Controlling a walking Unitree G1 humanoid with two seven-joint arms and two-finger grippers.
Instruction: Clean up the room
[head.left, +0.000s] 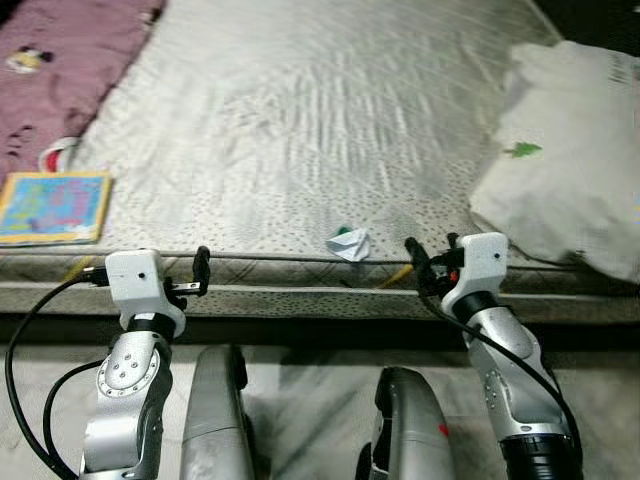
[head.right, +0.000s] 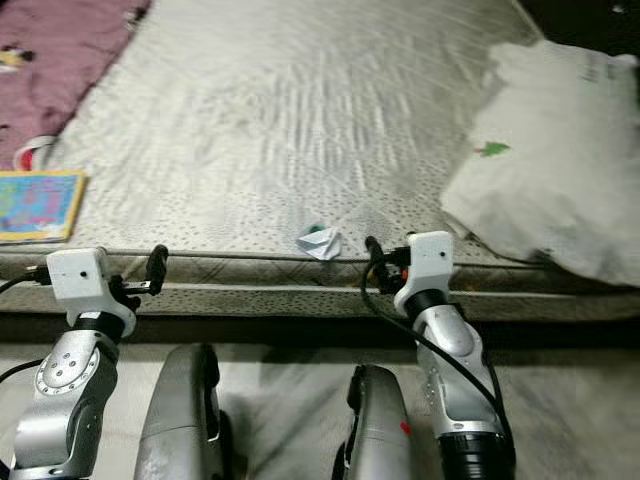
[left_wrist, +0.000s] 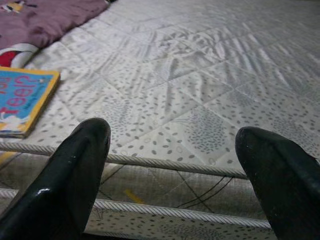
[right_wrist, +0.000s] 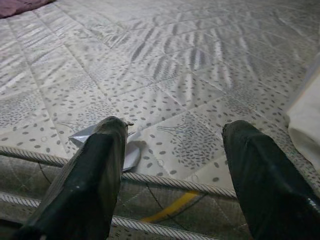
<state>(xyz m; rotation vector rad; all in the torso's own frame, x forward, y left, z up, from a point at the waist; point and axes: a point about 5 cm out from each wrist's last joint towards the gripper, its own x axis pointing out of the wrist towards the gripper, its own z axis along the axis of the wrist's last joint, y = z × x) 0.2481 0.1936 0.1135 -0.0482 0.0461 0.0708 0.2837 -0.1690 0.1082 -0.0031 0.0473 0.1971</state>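
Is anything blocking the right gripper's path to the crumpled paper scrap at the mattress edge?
Nothing visible does. The right gripper, fingers open, sits just off the mattress edge, and the paper scrap lies on bare mattress toward the robot's left of it.

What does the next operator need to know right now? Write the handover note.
Left hand: open, empty, raised at the mattress edge, near the book.
Right hand: open, empty, at the mattress edge, just right of the paper scrap.
Things: paper scrap lies near the front edge of the mattress; book at its front left corner; pillow on the right; purple blanket at far left.
Done: nothing picked up yet.
Left: likely grab the scrap with the right hand, then deal with the book.
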